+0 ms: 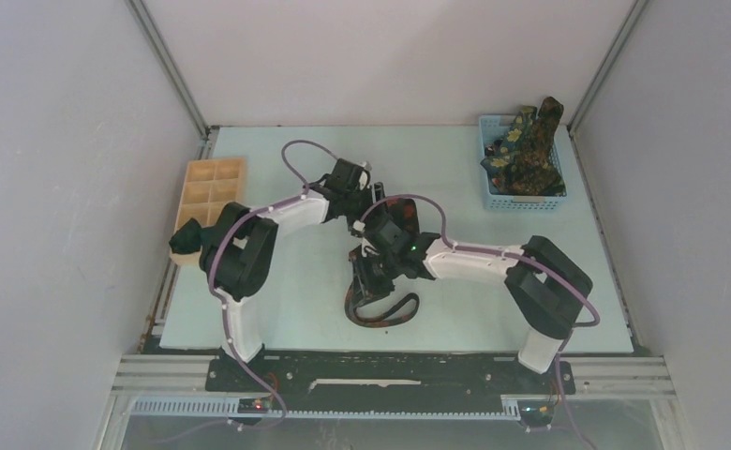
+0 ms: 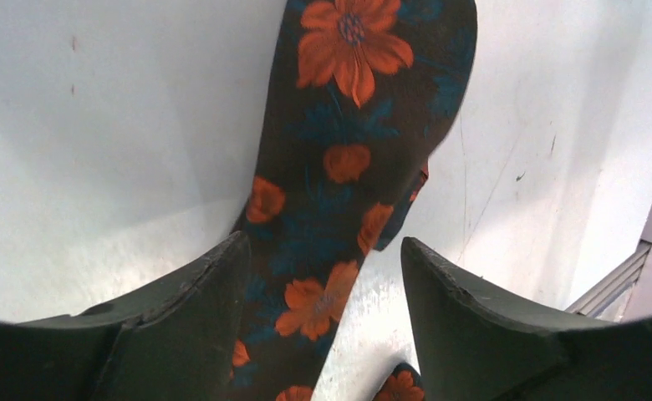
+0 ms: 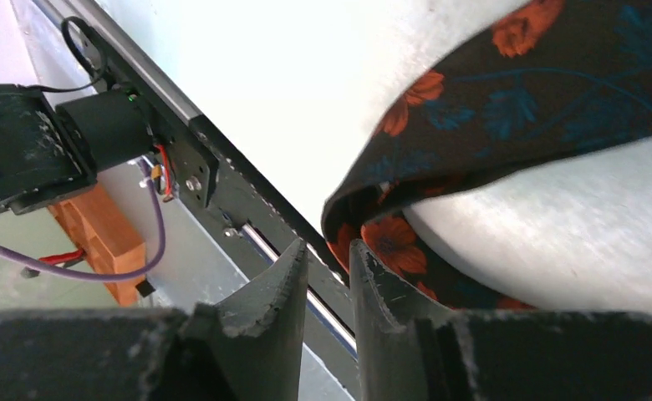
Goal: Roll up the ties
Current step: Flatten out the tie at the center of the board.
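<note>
walls (image 1: 380, 56): plain pale grey | table (image 1: 455, 169): pale blue-green top | corner rails (image 1: 170, 70): aluminium | light: soft, even

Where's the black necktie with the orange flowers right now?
The black floral necktie lies near-centre on the table in the top view, looping out below the right end effector.

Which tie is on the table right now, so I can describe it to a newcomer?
On the pale blue table, look at the middle, toward the near edge. The tie lies there, one end curling into a loop. It is black with red-orange flowers, unlike the green ties with yellow flowers heaped in the blue basket at the far right.
</note>
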{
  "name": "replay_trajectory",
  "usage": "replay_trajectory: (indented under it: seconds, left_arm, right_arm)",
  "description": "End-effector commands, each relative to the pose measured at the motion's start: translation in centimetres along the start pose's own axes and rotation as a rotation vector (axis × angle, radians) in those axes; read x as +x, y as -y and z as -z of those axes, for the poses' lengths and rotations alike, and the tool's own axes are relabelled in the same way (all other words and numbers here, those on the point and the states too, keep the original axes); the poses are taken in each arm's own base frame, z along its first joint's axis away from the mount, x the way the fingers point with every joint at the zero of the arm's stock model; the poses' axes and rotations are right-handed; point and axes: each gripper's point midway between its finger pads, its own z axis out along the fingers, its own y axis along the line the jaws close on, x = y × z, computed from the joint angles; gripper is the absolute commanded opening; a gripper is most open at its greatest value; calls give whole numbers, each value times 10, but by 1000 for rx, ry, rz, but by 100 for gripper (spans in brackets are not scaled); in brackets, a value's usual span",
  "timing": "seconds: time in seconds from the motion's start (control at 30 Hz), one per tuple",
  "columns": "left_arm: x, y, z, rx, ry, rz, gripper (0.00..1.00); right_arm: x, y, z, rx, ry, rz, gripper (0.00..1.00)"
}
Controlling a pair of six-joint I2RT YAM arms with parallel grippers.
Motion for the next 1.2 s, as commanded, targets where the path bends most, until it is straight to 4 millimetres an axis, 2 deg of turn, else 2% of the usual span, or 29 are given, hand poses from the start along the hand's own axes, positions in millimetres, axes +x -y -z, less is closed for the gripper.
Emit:
replay_trajectory:
  seconds: [0.0,0.07,0.13,0.23,0.27,0.33,0.4,0.47,0.5,0.57,0.73,0.83,1.0,1.17]
  left_arm:
    - [-29,6,55,-93,143,-98,75]
    - [-41,7,89,-146,226,-126,83]
    - [-49,2,122,-213,311,-146,98]
    - [-52,-8,172,-290,441,-150,100]
    - [-51,-13,187,-317,478,-147,100]
    - [-46,-23,213,-362,547,-137,100]
    - [-41,-38,227,-399,602,-91,100]
    - [-30,-51,230,-404,574,-62,100]
    - [-22,-50,228,-375,535,-59,100]
    - [-1,-43,222,-319,474,-60,100]
    - [57,-43,211,-376,372,-70,99]
    - [91,-28,200,-344,318,-90,94]
    - [133,1,188,-350,229,-167,93]
    - [161,7,162,-417,155,-159,93]
  right_arm:
    - [-15,6,50,110,95,78,29]
    - [-20,15,73,188,156,97,29]
    - [-27,21,99,255,233,120,31]
    - [-36,28,139,343,368,140,36]
    - [-41,34,152,376,424,137,42]
    - [-46,41,172,396,507,117,67]
    - [-52,49,190,402,586,81,87]
    - [-57,58,206,405,658,46,96]
    - [-59,65,213,412,691,18,98]
    - [-60,78,224,421,746,-37,98]
    - [-60,105,237,413,812,-142,98]
    - [-60,110,240,413,830,-151,98]
    - [-62,115,240,426,826,-149,97]
    - [-60,115,236,413,807,-166,96]
